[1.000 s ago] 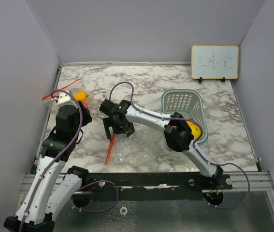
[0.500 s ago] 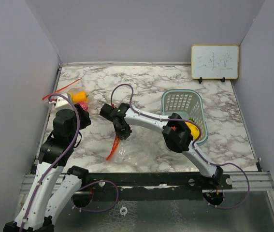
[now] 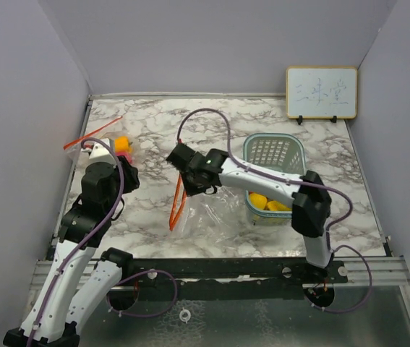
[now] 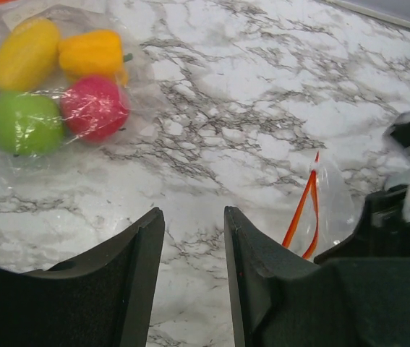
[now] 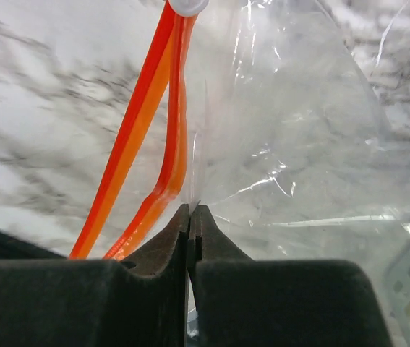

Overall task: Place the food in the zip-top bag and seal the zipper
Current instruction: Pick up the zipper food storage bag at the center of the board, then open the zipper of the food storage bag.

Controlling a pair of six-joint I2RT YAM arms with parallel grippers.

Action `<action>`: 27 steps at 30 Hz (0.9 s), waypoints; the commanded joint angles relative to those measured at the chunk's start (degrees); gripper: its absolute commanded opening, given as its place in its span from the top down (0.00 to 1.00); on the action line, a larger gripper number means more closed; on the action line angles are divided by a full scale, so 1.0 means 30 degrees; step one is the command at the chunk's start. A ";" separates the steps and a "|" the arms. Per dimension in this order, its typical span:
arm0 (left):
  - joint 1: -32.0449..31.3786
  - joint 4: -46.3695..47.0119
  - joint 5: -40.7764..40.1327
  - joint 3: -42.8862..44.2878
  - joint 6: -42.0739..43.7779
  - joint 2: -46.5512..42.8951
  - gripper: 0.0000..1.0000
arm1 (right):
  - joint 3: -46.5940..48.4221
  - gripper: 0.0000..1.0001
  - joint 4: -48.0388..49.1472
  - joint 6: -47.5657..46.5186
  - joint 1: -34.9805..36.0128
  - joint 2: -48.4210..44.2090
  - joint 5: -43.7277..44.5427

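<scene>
Clear bag [image 5: 299,144]: likely limp, slippery film; right gripper [image 5: 190,210] pinched shut on it, stiffer zipper [image 5: 176,108] just beside tips the surer hold. Left gripper [image 4: 194,217] half-open, empty.

Just one bit of writing on show here, a short line of faint blue handwritten characters on the small whiteboard [image 3: 321,92] standing at the far right of the marble surface [image 3: 248,123], too pale to read.

table [image 3: 262,116]: white marble, grey veins. upper left of left wrist view: yellow fruit [image 4: 25,52], orange fruit [image 4: 92,54], pink-red fruit [image 4: 95,107], green fruit [image 4: 22,123]. bag [image 5: 299,144]: clear; zipper [image 5: 177,108] orange. basket [image 3: 271,136]: pale green mesh. board [image 3: 321,92], upper right: white, tan frame.
</scene>
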 commanded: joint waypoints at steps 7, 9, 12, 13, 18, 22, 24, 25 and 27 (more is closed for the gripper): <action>-0.0126 0.4840 1.0581 -0.0181 -0.0396 -0.0749 0.58 | -0.1633 0.98 0.6738 -0.3781 -0.0928 -0.6479 -0.2407; -0.0117 0.6242 1.1544 -0.0271 -0.1342 -0.0837 0.56 | -0.1400 0.98 0.6878 -0.4030 -0.0956 -0.6647 -0.2384; -0.0127 0.8287 1.2708 -0.0495 -0.2738 -0.0722 0.52 | -0.1120 0.98 0.7084 -0.4225 -0.1003 -0.6550 -0.2589; -0.0119 0.8889 1.3067 -0.0612 -0.3122 -0.0648 0.52 | -0.1067 0.98 0.7233 -0.4299 -0.1027 -0.6530 -0.2761; -0.0120 0.8341 1.2914 -0.0560 -0.2926 0.0158 0.52 | -0.0732 0.98 0.7754 -0.4464 -0.1083 -0.6501 -0.3134; -0.0115 0.7632 1.1854 -0.0740 -0.2071 0.0234 0.55 | -0.0471 0.98 0.7857 -0.4639 -0.1317 -0.6712 -0.3476; -0.0111 0.7562 1.1531 -0.0886 -0.1854 0.0304 0.57 | -0.0379 0.98 0.7789 -0.4648 -0.1487 -0.6808 -0.3582; -0.0109 0.7510 1.1466 -0.0892 -0.1726 0.0367 0.57 | -0.0326 0.98 0.7742 -0.4663 -0.1596 -0.6859 -0.3639; -0.0135 0.7439 1.1419 -0.0800 -0.1460 0.0611 0.57 | -0.0340 0.98 0.7722 -0.4677 -0.1807 -0.7023 -0.3829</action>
